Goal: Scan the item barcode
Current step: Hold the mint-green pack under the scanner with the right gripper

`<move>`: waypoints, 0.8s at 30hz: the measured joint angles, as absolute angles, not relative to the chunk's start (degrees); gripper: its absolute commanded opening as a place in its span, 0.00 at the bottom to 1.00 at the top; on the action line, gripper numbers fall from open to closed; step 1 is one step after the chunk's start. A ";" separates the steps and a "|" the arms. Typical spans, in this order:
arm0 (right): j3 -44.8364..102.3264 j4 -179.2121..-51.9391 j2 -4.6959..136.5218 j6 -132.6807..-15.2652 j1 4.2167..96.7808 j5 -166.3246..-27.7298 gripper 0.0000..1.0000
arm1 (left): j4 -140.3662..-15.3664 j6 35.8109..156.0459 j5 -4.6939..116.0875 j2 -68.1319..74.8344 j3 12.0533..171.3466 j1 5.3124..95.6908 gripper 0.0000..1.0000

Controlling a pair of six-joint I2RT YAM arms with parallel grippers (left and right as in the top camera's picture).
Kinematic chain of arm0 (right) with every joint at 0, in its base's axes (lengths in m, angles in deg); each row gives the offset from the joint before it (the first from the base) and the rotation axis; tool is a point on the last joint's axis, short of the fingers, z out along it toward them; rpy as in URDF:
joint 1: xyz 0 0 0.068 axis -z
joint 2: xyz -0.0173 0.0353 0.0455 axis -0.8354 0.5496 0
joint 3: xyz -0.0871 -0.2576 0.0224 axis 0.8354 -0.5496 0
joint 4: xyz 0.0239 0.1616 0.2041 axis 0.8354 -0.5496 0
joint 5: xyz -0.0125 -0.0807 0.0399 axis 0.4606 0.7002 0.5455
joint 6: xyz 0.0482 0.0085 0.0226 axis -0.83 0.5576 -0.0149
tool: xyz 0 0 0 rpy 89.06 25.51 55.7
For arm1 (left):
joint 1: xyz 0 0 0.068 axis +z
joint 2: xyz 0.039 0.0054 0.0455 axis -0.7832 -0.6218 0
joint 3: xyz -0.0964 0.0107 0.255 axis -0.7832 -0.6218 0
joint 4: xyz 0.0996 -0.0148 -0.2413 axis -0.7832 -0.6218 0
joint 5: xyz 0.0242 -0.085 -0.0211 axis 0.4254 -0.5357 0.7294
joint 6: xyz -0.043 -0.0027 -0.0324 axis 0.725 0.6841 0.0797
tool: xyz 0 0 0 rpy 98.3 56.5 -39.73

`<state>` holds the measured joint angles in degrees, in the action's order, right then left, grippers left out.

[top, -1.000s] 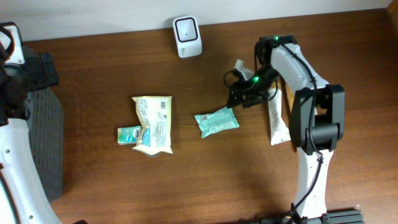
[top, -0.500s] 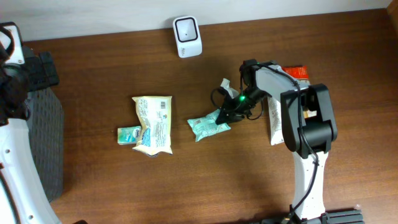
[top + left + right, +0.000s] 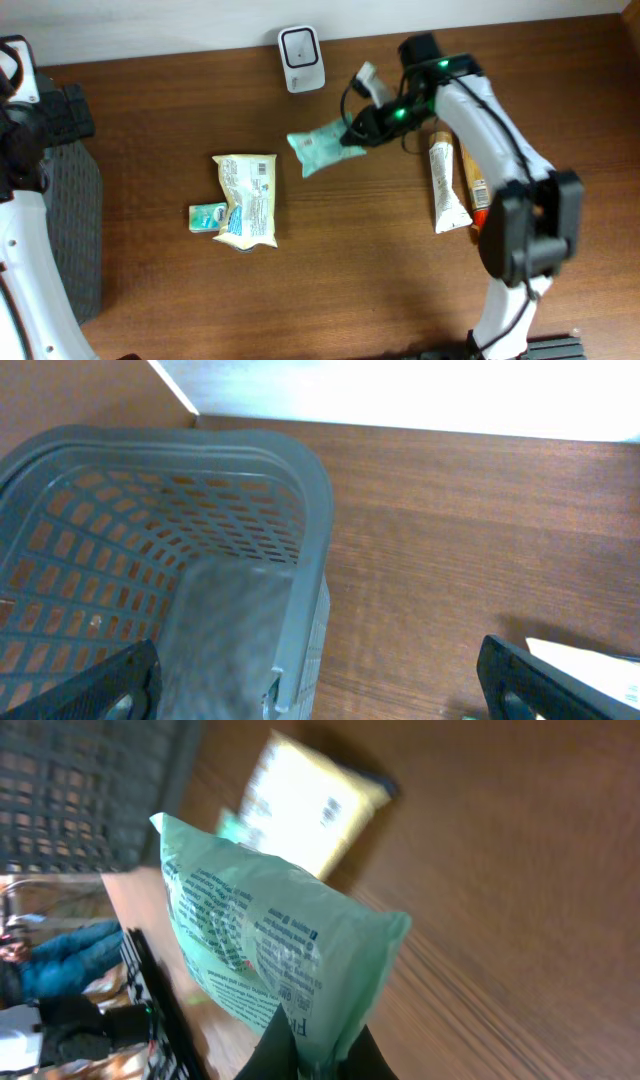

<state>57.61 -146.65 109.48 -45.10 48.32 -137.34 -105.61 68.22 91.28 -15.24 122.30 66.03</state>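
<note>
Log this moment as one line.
right fingers: shut on green packet | packet: lifted, near scanner | left fingers: open by basket

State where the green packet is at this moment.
In the overhead view, the green packet is pinched in the right gripper, near the white scanner at the back, up and right of the yellow packet.

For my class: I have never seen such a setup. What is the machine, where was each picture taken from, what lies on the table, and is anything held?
Two robot arms work at a wooden table. One picture looks down from above; the other two come from wrist cameras. On the table lie a yellow packet, a small green packet, a white tube and a white scanner; a grey basket stands beside the left arm. The right tool is shut on a green pouch; the left tool is open and empty.
</note>
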 measured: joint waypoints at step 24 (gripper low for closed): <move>59.01 -78.56 113.79 -26.41 31.91 -66.96 0.04 | -105.57 68.22 91.30 -15.24 122.30 66.03 0.99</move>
